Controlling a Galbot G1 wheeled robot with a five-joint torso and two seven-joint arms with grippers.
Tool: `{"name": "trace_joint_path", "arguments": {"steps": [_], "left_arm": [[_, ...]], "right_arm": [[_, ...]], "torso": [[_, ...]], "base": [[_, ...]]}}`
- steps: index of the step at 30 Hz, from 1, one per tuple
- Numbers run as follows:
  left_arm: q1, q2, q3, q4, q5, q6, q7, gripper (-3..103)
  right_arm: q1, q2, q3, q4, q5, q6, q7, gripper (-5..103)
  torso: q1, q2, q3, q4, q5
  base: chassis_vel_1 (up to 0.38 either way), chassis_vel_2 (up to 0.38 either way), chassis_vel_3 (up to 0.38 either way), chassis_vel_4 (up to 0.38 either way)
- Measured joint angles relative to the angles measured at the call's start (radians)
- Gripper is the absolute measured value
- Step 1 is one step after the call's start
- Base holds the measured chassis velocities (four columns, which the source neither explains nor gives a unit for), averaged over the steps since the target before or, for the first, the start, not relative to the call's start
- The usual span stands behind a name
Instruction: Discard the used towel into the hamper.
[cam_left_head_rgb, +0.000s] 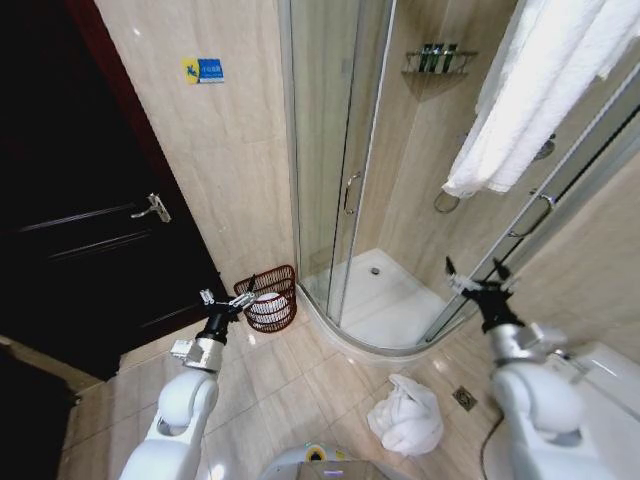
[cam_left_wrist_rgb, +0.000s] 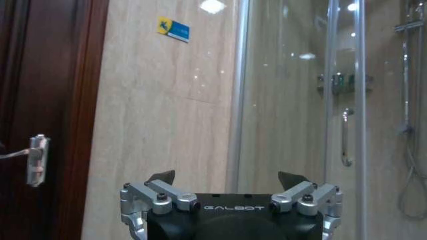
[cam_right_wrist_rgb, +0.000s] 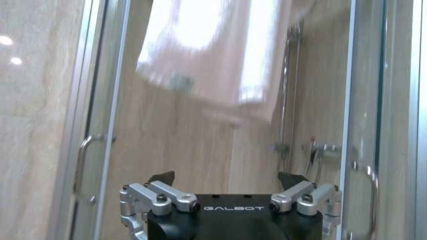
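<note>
Crumpled at lower centre, the white towel (cam_left_head_rgb: 406, 416) lies unpicked; we judge our spread-fingered right gripper (cam_left_head_rgb: 478, 274) must descend first, the hamper (cam_left_head_rgb: 269, 297) waiting at centre-left.

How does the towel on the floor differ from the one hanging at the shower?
The floor towel lies crumpled in a heap on the tiles, near the right arm; the hanging towel is draped high over the shower glass, falling in long folds. The floor towel looks smaller in view. Both are white, and neither gripper touches either.
</note>
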Motion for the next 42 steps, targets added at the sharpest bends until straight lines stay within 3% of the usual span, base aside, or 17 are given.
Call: {"name": "trace_joint_path", "arguments": {"steps": [2, 3, 7, 8, 12, 16, 19, 20, 22, 24, 29, 42], "left_arm": [[0.007, -0.010, -0.004, 0.001, 0.005, -0.007, -0.001, 100], [0.007, -0.010, -0.004, 0.001, 0.005, -0.007, -0.001, 100], [0.013, -0.023, 0.004, 0.014, 0.024, -0.021, 0.000, 100], [0.013, -0.023, 0.004, 0.014, 0.024, -0.021, 0.000, 100], [0.003, -0.026, 0.022, 0.026, 0.033, -0.024, 0.004, 100], [0.002, -0.025, 0.021, 0.029, 0.034, -0.025, 0.005, 100], [-0.005, -0.022, 0.021, 0.039, 0.033, -0.027, 0.007, 100], [-0.005, -0.022, 0.021, 0.039, 0.033, -0.027, 0.007, 100], [-0.001, -0.022, 0.021, 0.041, 0.032, -0.031, 0.008, 100], [0.000, -0.022, 0.020, 0.042, 0.032, -0.032, 0.008, 100], [-0.004, -0.020, 0.017, 0.046, 0.031, -0.038, 0.009, 100], [-0.018, -0.022, 0.041, 0.061, 0.034, -0.047, 0.037, 100]], "right_arm": [[0.055, -0.074, 0.002, 0.019, 0.045, -0.047, 0.064, 100], [0.055, -0.074, 0.002, 0.019, 0.045, -0.047, 0.064, 100], [0.151, -0.198, 0.005, 0.031, 0.149, -0.123, 0.120, 100], [0.151, -0.198, 0.005, 0.031, 0.149, -0.123, 0.120, 100], [0.243, -0.319, 0.002, -0.032, 0.220, -0.144, 0.150, 100], [0.303, -0.374, -0.003, -0.072, 0.276, -0.157, 0.153, 100], [0.367, -0.441, -0.003, -0.116, 0.378, -0.158, 0.156, 100], [0.367, -0.441, -0.003, -0.116, 0.378, -0.158, 0.156, 100], [0.389, -0.462, 0.001, -0.103, 0.483, -0.171, 0.160, 100], [0.392, -0.465, 0.002, -0.096, 0.510, -0.175, 0.161, 100], [0.427, -0.484, 0.006, -0.071, 0.684, -0.197, 0.163, 100], [0.550, -0.572, -0.030, -0.187, 0.685, -0.213, 0.212, 100]], "torso": [[0.000, 0.000, 0.000, 0.0000, 0.0002], [0.000, 0.000, 0.000, 0.0000, 0.0002], [0.000, 0.000, 0.000, 0.0000, 0.0001], [0.000, 0.000, 0.000, 0.0000, 0.0001], [0.000, 0.000, 0.000, -0.0003, 0.0003], [0.000, 0.000, 0.000, 0.0000, 0.0002], [0.000, 0.000, 0.000, 0.0000, 0.0000], [0.000, 0.000, 0.000, 0.0000, 0.0000], [0.000, 0.000, 0.000, -0.0001, -0.0002], [0.000, 0.000, 0.000, -0.0001, -0.0001], [0.000, 0.000, 0.000, -0.0002, -0.0001], [0.000, 0.000, 0.000, -0.0002, 0.0000]], "base": [[0.000, 0.000, 0.000, 0.000], [0.000, 0.000, 0.000, 0.000], [0.000, 0.000, 0.000, 0.000], [0.000, 0.000, 0.000, 0.000], [0.000, 0.000, 0.000, 0.000], [0.000, 0.000, 0.000, 0.000], [0.000, 0.000, 0.000, 0.000], [0.000, 0.000, 0.000, 0.000], [0.000, 0.000, 0.000, 0.000], [0.000, 0.000, 0.000, 0.000], [0.000, 0.000, 0.000, 0.000], [0.000, 0.000, 0.000, 0.000]]}}
